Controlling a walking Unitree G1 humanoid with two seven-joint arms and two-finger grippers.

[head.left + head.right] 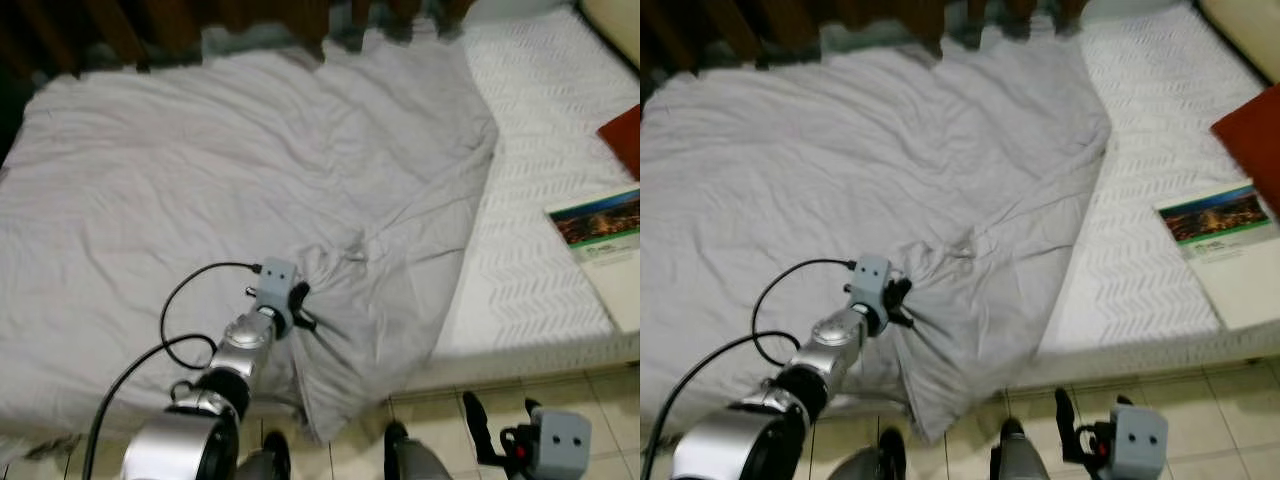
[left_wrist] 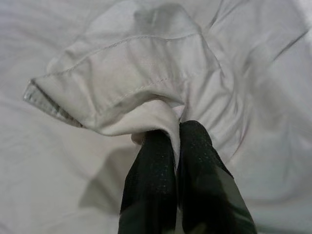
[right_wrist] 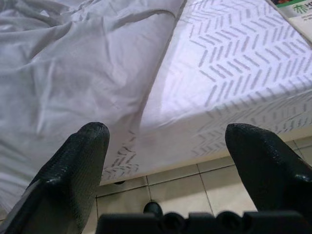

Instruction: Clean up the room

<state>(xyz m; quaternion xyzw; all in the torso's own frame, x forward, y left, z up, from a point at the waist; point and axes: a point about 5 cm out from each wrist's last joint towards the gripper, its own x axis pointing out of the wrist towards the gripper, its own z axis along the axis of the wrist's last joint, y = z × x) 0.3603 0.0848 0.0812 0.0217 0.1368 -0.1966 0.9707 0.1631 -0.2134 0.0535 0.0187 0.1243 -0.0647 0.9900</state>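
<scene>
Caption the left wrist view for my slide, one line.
Left gripper pinching a folded, stitched corner of the pale grey duvet between its closed black fingers.

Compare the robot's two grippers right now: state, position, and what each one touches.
The left gripper is shut on a fold of the grey sheet; the right gripper is open and holds nothing. The left reaches over the bed; the right hangs low over the tiled floor beside the mattress. Both have two black fingers.
</scene>
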